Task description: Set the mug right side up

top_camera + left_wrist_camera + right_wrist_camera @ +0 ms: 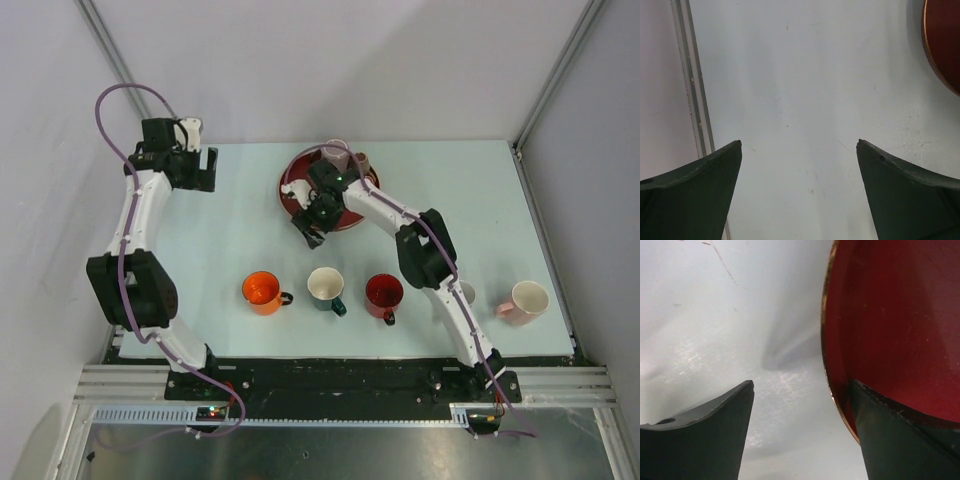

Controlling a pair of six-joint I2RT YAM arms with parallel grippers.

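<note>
Right tool [308,232], spread wide, straddles the red plate's [288,200] near rim. The mug [358,162] lies beyond it (plate's far edge).

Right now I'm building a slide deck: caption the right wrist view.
Open, empty right gripper straddles the gold-edged rim of the red plate on the table.
</note>
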